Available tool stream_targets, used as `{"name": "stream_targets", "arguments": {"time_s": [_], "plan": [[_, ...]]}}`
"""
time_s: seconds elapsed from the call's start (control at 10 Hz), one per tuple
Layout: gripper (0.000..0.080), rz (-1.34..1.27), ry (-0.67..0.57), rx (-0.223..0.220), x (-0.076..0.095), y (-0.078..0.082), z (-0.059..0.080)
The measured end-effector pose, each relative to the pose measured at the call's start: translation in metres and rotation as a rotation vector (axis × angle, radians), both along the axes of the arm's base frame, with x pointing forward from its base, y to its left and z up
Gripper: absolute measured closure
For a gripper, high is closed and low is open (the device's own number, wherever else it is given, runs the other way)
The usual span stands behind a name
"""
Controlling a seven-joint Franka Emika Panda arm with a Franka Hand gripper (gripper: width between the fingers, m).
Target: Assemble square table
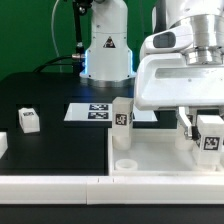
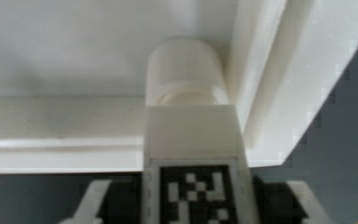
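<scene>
Tagged white leg (image 2: 186,100) pinched between fingers (image 2: 101,200) of gripper (image 1: 205,132), held at rimmed corner of white square panel (image 1: 150,152), right side. Second leg (image 1: 122,112) seen upright at panel's far-left corner. Two loose legs (image 1: 28,120) left on dark surface (image 1: 55,150), left.

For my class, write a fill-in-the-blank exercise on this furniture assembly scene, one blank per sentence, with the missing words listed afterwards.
1. The pincer is shut on a white ____ bearing a black-and-white tag.
2. Another leg stands ____ at a corner of the square panel.
3. In the exterior view, ____ loose legs lie on the black table, away from the panel.

Missing words: leg; upright; two.
</scene>
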State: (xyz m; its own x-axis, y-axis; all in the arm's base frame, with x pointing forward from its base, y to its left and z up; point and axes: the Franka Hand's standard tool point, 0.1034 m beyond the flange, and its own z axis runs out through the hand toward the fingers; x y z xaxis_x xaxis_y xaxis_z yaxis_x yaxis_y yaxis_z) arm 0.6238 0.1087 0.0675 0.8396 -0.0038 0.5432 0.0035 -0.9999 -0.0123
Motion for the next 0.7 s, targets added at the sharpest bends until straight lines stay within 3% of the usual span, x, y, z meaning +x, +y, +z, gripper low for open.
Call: {"name": "stream_targets", "arguments": {"time_s": [0.3, 0.5, 0.7], "plan": [[0.0508, 0.001, 0.033, 0.005, 0.0, 0.001, 0.0], [0.0195, 0.0, 0.069, 0.021, 0.011, 0.001, 0.019], [0.0161, -0.004, 0.258, 0.053, 0.017, 0.0, 0.025]]}}
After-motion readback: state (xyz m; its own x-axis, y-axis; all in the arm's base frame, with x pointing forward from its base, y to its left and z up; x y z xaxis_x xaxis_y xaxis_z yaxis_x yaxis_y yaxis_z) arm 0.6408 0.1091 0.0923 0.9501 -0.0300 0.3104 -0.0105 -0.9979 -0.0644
